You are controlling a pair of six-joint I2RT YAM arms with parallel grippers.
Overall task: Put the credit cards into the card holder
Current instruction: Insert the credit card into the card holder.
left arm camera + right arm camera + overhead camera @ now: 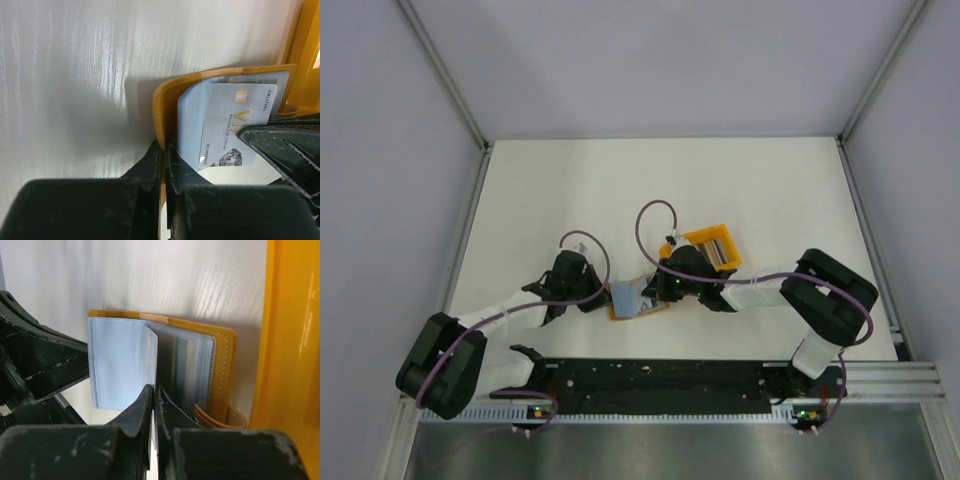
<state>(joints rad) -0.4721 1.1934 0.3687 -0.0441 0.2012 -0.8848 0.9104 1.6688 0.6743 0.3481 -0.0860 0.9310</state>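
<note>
Left claw (pixel 162 152) is pressed together. As far as I can tell, its tips nip the left edge of the holder (pixel 161 110), pinning the mustard cover so that it lies open on the table (pixel 620 190). Right claw (pixel 152 390) faces it from the right and is likewise closed. From the left wrist view I judge that it pinches the white card (pixel 240 120), whose lower corner vanishes under its finger. That card lies over the clear sleeves (pixel 117 360) in the middle of the open holder, partly behind one curled leaf. I cannot tell whether it sits in a pocket or only rests on top. The holder lies between the two claws, just left of the bin (pixel 703 236). The bin stands further off to the right, with the other cards (pixel 722 250) in a striped row inside.

Risks as I see them:
- If I push at a slant, the card's corner could catch on a sleeve's lip and buckle the leaf rather than slide in.
- My left nip is on a thin edge, so a hard shove from the right could drag the holder out of it or fold the cover over the card.
- The claws are close together, and a careless turn could knock one finger against the other.
- Letting go early could leave the card half out.
</note>
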